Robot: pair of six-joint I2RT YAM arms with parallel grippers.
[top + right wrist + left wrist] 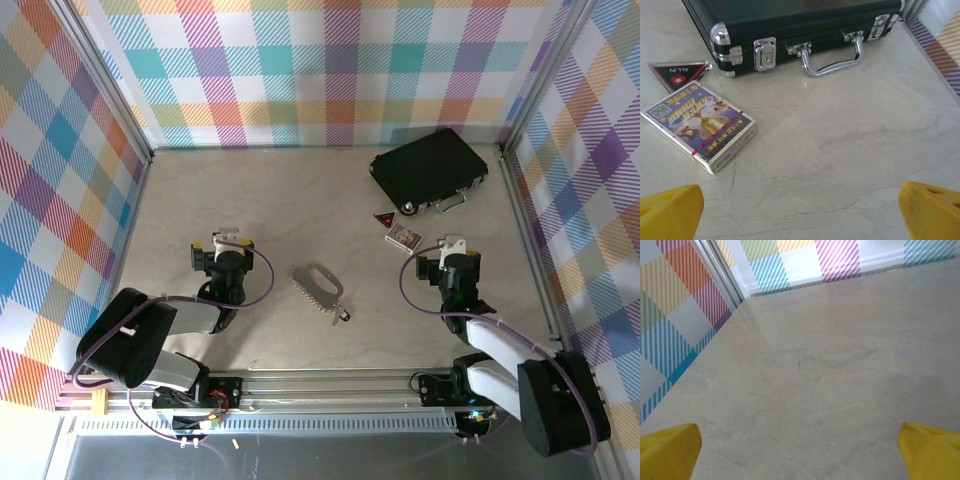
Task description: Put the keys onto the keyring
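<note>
The keys point(316, 287) lie flat in the middle of the table as a silver-grey metal piece with a jagged toothed edge. A small ring with a dark bit point(343, 315) sits at their near right end. My left gripper point(232, 241) stands to the left of the keys, apart from them, and my right gripper point(452, 243) stands to the right. In the left wrist view the left gripper point(800, 455) is open over bare table, its yellow fingertips point(667, 447) wide apart. In the right wrist view the right gripper point(800, 212) is open with nothing between its fingertips point(932, 210).
A black case point(428, 168) point(790, 25) with a chrome handle lies at the back right. In front of it are a boxed card deck point(403, 235) point(702, 125) and a triangular "ALL IN" marker point(384, 218) point(677, 75). Plaid walls enclose the table.
</note>
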